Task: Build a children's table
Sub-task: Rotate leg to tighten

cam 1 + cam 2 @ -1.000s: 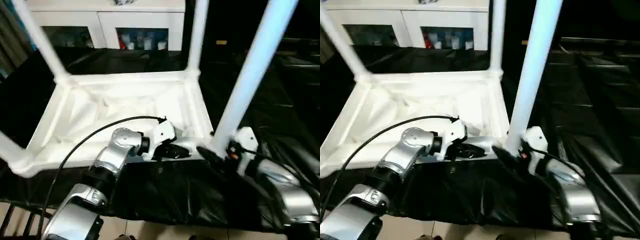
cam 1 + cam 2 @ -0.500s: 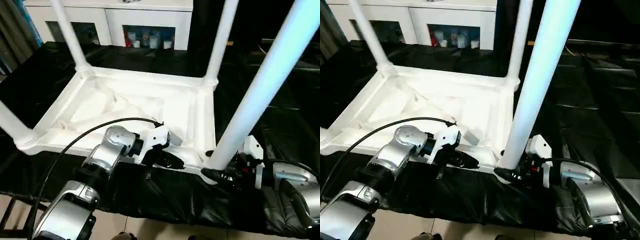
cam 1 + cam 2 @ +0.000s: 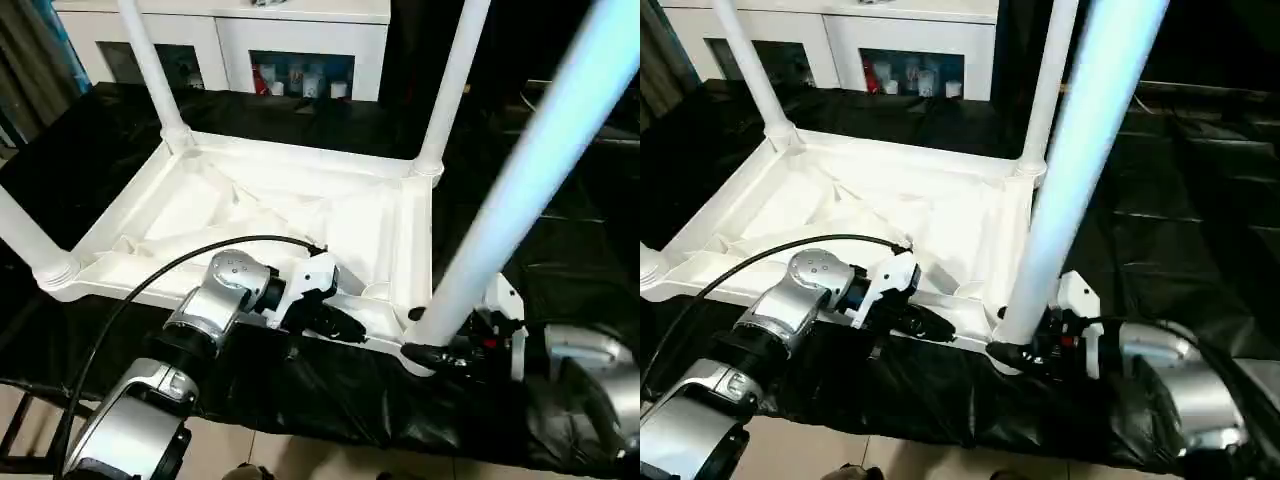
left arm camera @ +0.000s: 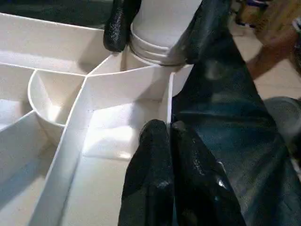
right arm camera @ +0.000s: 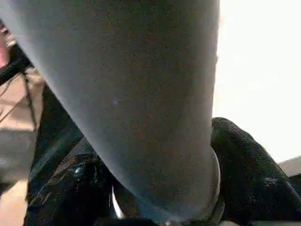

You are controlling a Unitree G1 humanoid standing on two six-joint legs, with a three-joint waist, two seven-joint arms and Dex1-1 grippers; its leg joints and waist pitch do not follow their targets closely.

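Right claw grips the upright, slightly tilted leg.

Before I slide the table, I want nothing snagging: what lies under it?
A black sheet lies under the upturned table top, spreading past its edges. What is beneath the top's middle is covered.

Place: an indoor test or demo room, apparently.
Signs: black sheeting over the counter; white glass-door cabinet holding small items.
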